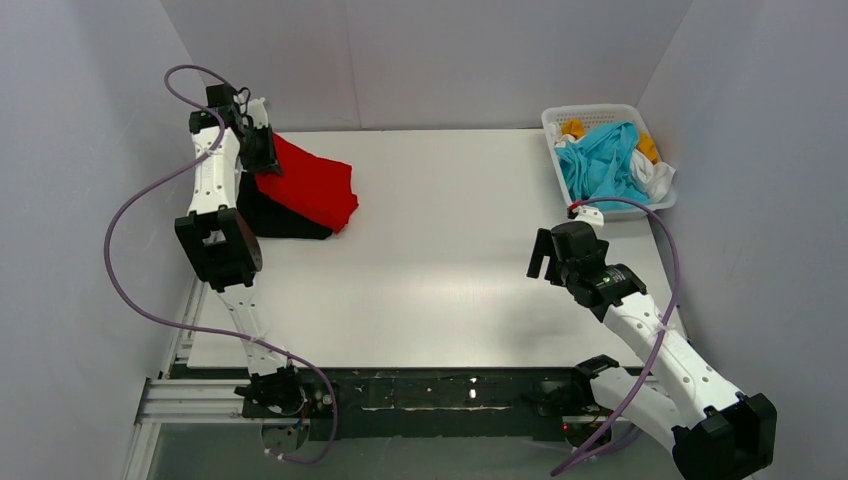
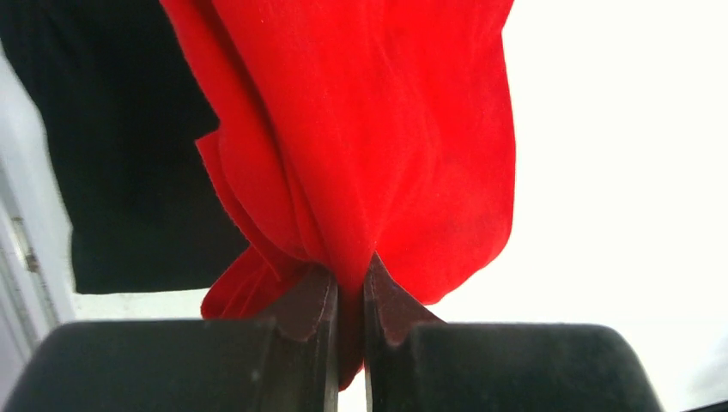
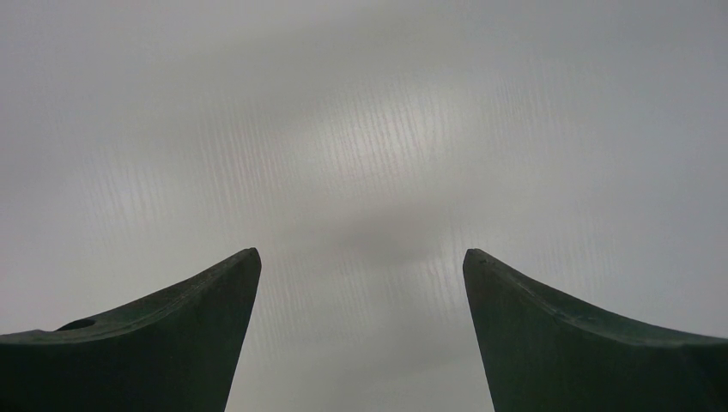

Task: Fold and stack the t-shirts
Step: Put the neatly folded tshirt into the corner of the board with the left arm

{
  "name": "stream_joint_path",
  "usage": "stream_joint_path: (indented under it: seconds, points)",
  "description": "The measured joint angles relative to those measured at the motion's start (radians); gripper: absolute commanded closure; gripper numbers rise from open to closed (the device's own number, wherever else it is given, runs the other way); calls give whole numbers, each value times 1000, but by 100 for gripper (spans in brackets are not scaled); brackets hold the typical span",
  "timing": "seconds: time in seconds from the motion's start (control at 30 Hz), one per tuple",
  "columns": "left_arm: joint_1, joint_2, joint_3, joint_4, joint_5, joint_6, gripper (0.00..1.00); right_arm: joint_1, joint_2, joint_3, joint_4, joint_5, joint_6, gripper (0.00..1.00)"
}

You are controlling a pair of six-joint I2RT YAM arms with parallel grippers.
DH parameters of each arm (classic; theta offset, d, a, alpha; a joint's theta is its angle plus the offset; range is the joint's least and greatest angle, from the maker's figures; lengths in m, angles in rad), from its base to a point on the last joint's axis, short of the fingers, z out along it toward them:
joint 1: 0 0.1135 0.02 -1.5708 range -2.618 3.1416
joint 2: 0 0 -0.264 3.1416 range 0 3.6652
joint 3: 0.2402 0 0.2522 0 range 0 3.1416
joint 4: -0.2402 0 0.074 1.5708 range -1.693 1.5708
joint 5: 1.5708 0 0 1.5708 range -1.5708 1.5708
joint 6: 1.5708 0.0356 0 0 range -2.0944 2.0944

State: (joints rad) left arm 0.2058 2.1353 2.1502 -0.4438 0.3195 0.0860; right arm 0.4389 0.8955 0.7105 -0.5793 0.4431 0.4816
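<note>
White tabletop (image 1: 450,260), grey walls around. The left claw (image 2: 350,287) is clamped on a bunched edge of the red t-shirt (image 2: 369,129), whose cloth runs ahead of the claw, lying over the black t-shirt (image 2: 120,146) to its left. The right claw (image 3: 360,275) stands spread wide, empty, well apart; the left arm is nearer.

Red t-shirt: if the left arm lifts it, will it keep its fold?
Probably not: the red t-shirt bunches into soft pleats where the left tool pinches it, so it likely droops. It looks light; the thin pinch should hold.
</note>
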Motion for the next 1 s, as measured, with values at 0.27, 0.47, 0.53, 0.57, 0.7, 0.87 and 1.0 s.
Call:
stream_joint_path:
  seconds: [0.27,0.47,0.53,0.57,0.7,0.87,1.0]
  points:
    - [9,0,101,-29,-16,38,100,0,0,0,1,0,-8,4]
    - [7,0,149,-34,-18,47,100,0,5,0,3,0,-10,4]
    - [7,0,149,-34,-19,52,100,0,10,0,3,0,-11,4]
    - [8,0,148,-33,-21,55,100,0,11,0,4,0,-11,4]
    - [9,-4,95,-10,-23,74,100,0,16,0,3,0,-11,4]
    - [35,4,-11,26,-11,93,100,0,16,0,2,0,-11,5]
    - [98,18,-63,68,22,103,100,0,16,0,-2,0,-10,5]
